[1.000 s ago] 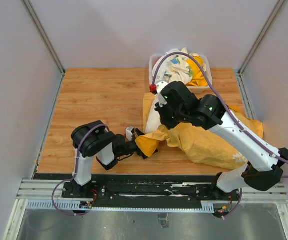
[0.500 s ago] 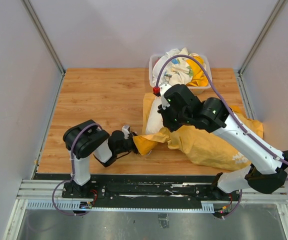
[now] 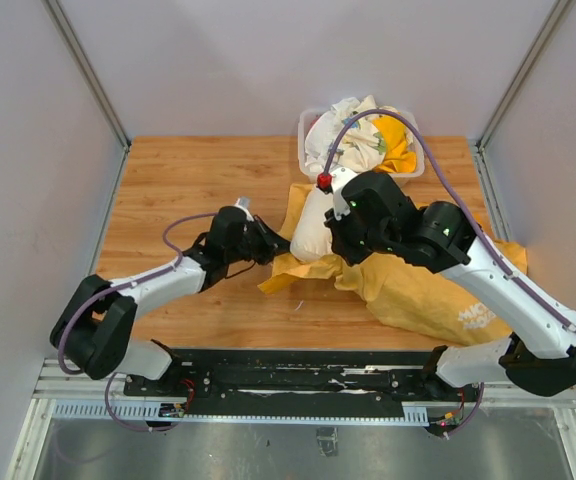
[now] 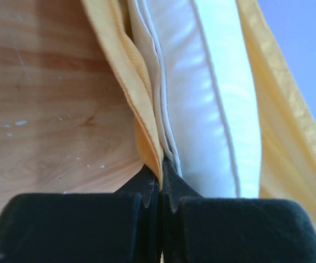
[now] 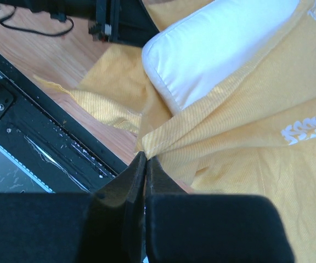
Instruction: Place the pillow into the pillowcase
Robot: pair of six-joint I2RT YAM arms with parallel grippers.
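The cream-white pillow lies mid-table with its left end sticking out of the orange-yellow pillowcase. My left gripper is at the pillow's left side. In the left wrist view it is shut on the pillowcase's hem, right against the pillow's seam. My right gripper is shut on a folded edge of the pillowcase, just below the pillow's corner. In the top view its fingertips are hidden under the right wrist.
A clear plastic bin heaped with white and yellow patterned cloths stands at the back, just behind the pillow. The black base rail runs along the near edge. Grey walls close the table on three sides.
My left gripper shut on the pillowcase's hem near the front edge, then swung away from the rail up to the pillow's left side, taking the hem along. The right arm barely moved.
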